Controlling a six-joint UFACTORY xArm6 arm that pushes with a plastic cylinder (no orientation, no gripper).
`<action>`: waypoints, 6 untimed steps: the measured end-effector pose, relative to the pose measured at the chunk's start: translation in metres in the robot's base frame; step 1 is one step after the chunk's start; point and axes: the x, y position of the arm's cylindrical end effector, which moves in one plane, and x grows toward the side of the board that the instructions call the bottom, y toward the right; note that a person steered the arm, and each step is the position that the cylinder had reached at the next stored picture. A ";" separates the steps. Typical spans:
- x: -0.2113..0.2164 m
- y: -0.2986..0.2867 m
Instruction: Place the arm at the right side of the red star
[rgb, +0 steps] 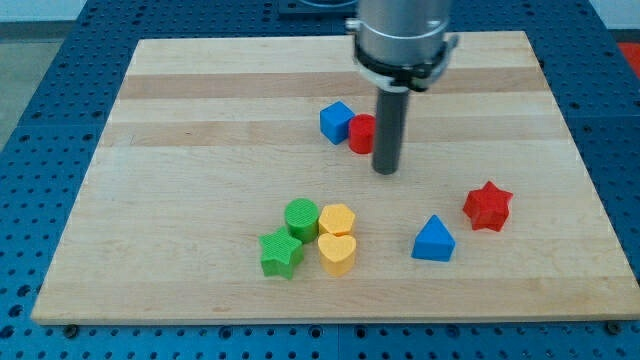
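Note:
The red star (488, 205) lies on the wooden board (200, 120) toward the view's right. My tip (385, 170) rests on the board near the middle, to the left of and a little above the star, well apart from it. A small red block (360, 133) sits just left of the rod, partly hidden by it, and touches a blue cube (337, 122).
A blue triangle (434, 240) lies below-left of the red star. A cluster sits at the lower middle: a green cylinder (301, 217), a green star (281, 254), a yellow hexagon (337, 219) and a yellow heart (338, 253).

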 end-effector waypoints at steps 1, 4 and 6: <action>0.000 0.038; 0.042 0.146; 0.082 0.122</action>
